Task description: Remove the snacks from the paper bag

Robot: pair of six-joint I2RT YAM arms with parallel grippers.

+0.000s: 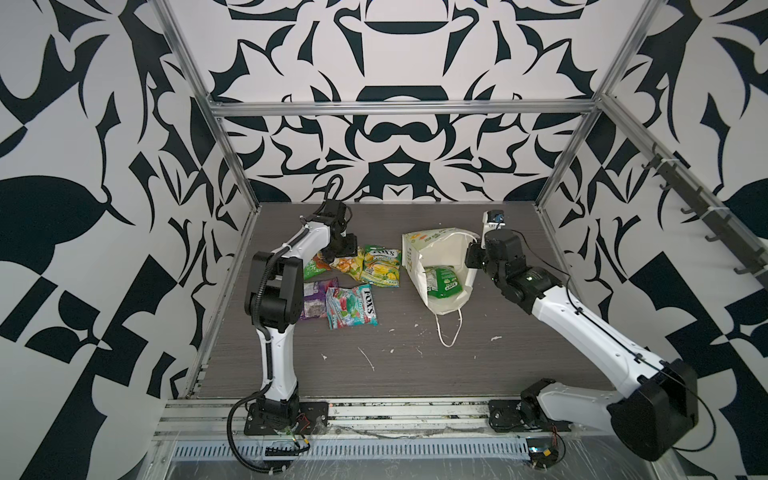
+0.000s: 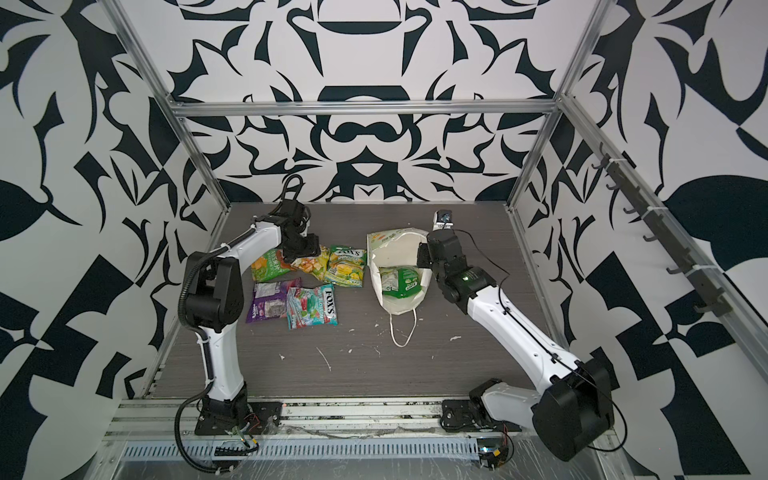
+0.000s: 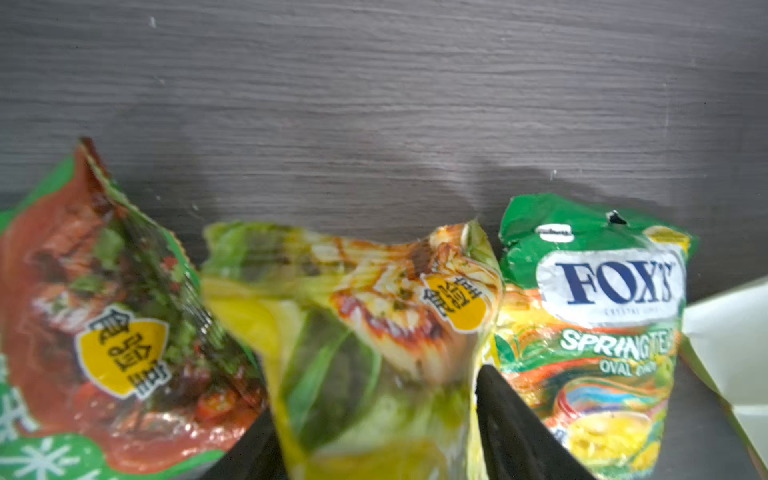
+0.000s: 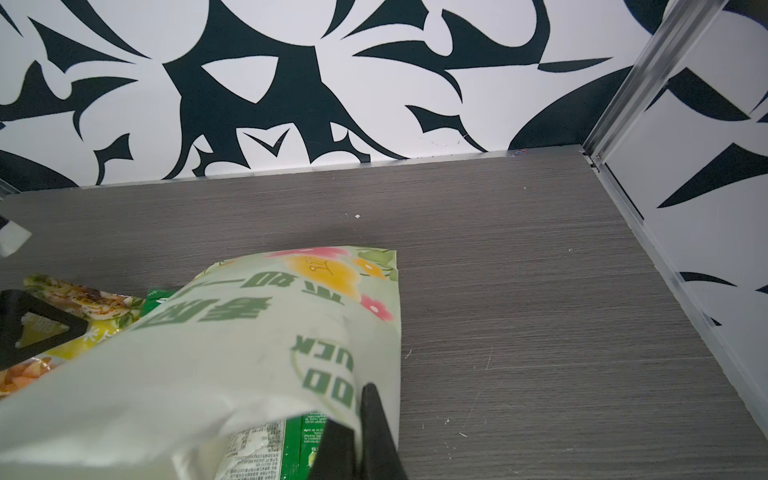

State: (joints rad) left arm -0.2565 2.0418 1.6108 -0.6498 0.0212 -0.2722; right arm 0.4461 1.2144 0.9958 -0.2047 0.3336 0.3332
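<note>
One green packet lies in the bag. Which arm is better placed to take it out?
Likely left: the right gripper pinches the bag open; the left gripper is nearby over the yellow packet.

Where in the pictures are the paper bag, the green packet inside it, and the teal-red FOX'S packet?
paper bag [image 1: 446,251]: a top view, on its white inner wall.
green packet [image 1: 444,282]: a top view, middle of its face.
teal-red FOX'S packet [image 1: 351,307]: a top view, middle of its front.

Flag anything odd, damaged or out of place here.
The paper bag lies tipped on its side and crumpled, one green packet still inside, its rim pinched by the right gripper. White flecks mark the table. Nothing looks spilled.
</note>
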